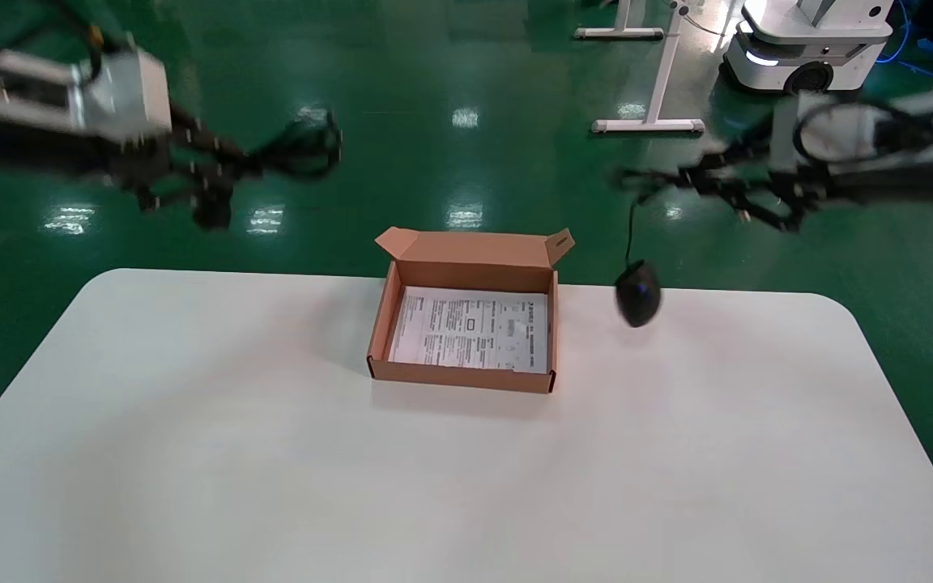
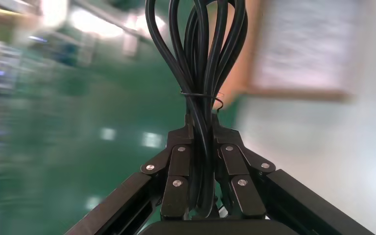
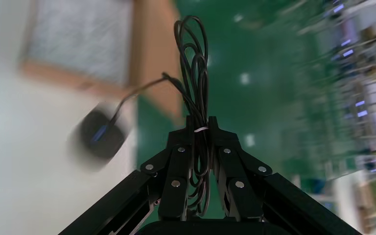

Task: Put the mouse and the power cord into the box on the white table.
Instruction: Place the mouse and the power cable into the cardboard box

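Observation:
The brown box [image 1: 466,376] lies open at the far middle of the white table [image 1: 191,453], a white printed sheet on its bottom. High over the floor beyond the table's far left, my left gripper [image 1: 246,166] is shut on the coiled power cord [image 1: 300,148]. In the left wrist view the cord's loops [image 2: 205,58] stick out past the gripper [image 2: 203,125]. My right gripper [image 1: 665,180] is shut on the mouse's thin bundled wire [image 3: 196,73]. The black mouse [image 1: 638,295] dangles from it by the far table edge, right of the box, and shows blurred [image 3: 100,134] in the right wrist view.
Green floor lies beyond the table. A white-legged stand frame [image 1: 653,121] and a white mobile robot base [image 1: 807,48] stand at the back right. The box's lid flap [image 1: 475,244] stands up at its far side.

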Robot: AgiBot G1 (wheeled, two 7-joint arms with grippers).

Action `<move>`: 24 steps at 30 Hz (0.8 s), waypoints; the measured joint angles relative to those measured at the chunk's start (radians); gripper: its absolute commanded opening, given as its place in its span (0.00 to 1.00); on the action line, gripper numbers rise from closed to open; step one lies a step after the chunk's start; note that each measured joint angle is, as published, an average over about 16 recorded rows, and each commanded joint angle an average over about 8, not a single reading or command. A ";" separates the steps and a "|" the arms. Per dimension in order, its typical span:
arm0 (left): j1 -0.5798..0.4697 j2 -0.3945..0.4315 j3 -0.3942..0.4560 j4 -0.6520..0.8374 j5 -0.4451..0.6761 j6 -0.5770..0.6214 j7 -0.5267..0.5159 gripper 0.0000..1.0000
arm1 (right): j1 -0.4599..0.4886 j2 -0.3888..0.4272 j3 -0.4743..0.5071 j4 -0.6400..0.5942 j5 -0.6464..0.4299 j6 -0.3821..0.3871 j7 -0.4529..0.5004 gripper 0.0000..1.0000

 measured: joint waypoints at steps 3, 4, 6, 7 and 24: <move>-0.023 0.009 -0.024 -0.035 -0.030 -0.042 0.001 0.00 | 0.017 -0.037 0.013 0.008 0.019 0.021 0.011 0.00; -0.029 0.015 -0.031 -0.046 -0.038 -0.056 0.002 0.00 | 0.019 -0.051 0.017 0.010 0.024 0.028 0.013 0.00; -0.038 0.030 -0.042 -0.065 -0.052 -0.082 0.003 0.00 | 0.020 -0.078 0.023 0.011 0.035 0.043 0.015 0.00; -0.042 0.038 -0.046 -0.073 -0.057 -0.093 0.005 0.00 | 0.018 -0.092 0.026 0.010 0.039 0.049 0.014 0.00; -0.059 0.114 -0.059 -0.057 -0.074 -0.131 0.037 0.00 | -0.073 -0.257 0.033 -0.068 0.061 0.115 -0.059 0.00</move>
